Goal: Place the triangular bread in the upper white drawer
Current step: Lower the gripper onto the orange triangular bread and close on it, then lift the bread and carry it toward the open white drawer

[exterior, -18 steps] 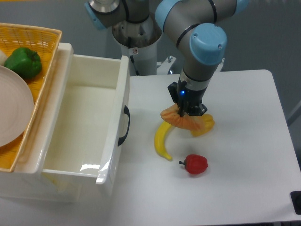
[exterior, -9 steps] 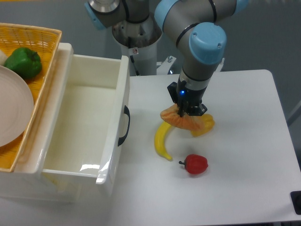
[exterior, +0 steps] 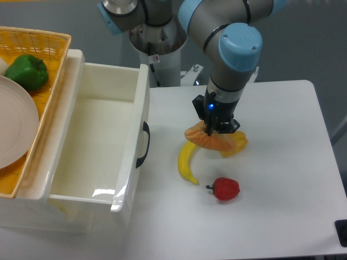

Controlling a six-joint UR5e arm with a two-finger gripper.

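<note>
Bread (exterior: pixel 209 140) sits pinched between the fingers (exterior: pixel 212 128) of the arm, over the middle of the table (exterior: pixel 282 179) and high up, hiding the upper end of the banana (exterior: pixel 187 162). Compared with a second ago almost nothing has shifted: the wrist has crept up by a hair and the bread with it, so the grasp looks made and the bread already lifted well clear. The bread's pale right end overlaps a yellow pepper (exterior: pixel 238 143) lying behind it; whether they touch cannot be told. A red pepper (exterior: pixel 226 188) lies nearer the front, apart from both. The drawer (exterior: pixel 130 157) stands open to the left, its inside bare, beside the basket (exterior: pixel 54 49) holding a green pepper (exterior: pixel 27 71) and a plate (exterior: pixel 16 130). The carry leftwards over the drawer wall remains to be done.
</note>
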